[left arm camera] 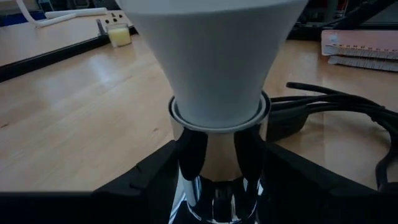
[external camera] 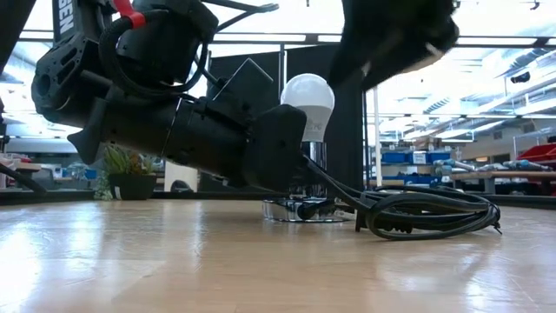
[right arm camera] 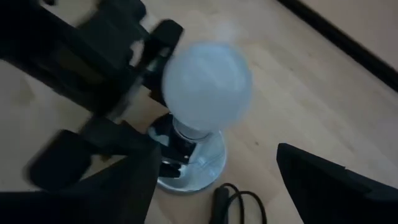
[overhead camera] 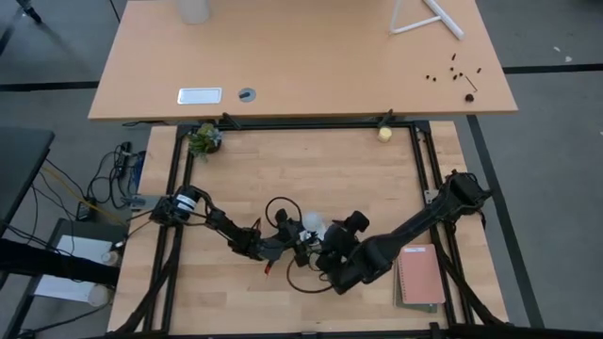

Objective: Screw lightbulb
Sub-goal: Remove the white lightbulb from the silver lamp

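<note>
Lightbulb [right arm camera: 206,87]: stood upright in the silvery socket [right arm camera: 193,163], near the table's [overhead camera: 283,160] near-middle.
Left gripper [left arm camera: 217,186]: fingers part open around the socket stem.
Right gripper [right arm camera: 214,180]: above the bulb, fingers spread apart.
Cord [external camera: 426,213]: coiled right of socket.

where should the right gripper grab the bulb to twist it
Grip the bulb across its round white dome, coming straight down from above. It stands upright in the socket, its narrow neck sunk in the collar, and the left gripper is about to close on the socket stem from the side, so only the top is free. The right gripper is open above it.
</note>
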Available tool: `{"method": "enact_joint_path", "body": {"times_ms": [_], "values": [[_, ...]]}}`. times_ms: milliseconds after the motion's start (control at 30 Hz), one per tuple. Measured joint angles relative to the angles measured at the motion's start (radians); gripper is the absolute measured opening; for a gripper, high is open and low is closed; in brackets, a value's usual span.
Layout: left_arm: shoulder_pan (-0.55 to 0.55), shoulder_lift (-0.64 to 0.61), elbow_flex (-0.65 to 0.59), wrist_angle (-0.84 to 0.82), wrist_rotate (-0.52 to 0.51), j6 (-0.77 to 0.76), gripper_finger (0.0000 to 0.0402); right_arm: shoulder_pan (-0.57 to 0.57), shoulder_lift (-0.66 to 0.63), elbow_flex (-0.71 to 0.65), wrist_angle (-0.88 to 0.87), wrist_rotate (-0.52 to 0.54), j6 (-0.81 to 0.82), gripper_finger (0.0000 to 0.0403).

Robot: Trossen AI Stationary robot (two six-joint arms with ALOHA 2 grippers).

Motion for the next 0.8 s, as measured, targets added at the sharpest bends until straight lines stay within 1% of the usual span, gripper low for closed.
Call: {"method": "enact_joint_path", "body": {"times_ms": [67, 133, 233, 300, 400, 533, 633, 800], "values": [[0.0, 0.0, 0.0, 0.0, 0.0, 0.0, 0.0223, 0.013, 0.0, -0.048, 0.058, 0.042, 0.005, 0.0335], [-0.003, 0.0, 0.0, -0.001, 0.0, 0.0, 0.0222, 0.024, 0.0, -0.093, 0.157, 0.081, -0.031, 0.0339], [-0.008, 0.0, 0.0, -0.001, 0.0, 0.007, 0.0222, 0.029, 0.0, -0.163, 0.336, 0.09, -0.137, 0.0342], [-0.01, 0.0, 0.0, -0.001, 0.0, 0.008, 0.0222, 0.029, 0.0, -0.202, 0.417, 0.089, -0.173, 0.0343], [-0.011, 0.0, 0.0, -0.001, 0.0, 0.008, 0.0215, 0.028, -0.007, -0.23, 0.434, 0.088, -0.176, 0.0342], [-0.012, 0.0, 0.0, -0.001, -0.001, 0.008, 0.02, 0.032, -0.03, -0.236, 0.436, 0.129, -0.188, 0.0338], [-0.012, 0.0, 0.0, -0.001, -0.001, 0.008, 0.0191, 0.033, -0.042, -0.236, 0.468, 0.137, -0.221, 0.0337], [-0.018, 0.0, 0.0, -0.001, -0.002, 0.008, 0.0189, 0.033, -0.042, -0.236, 0.551, 0.133, -0.292, 0.034]]}}
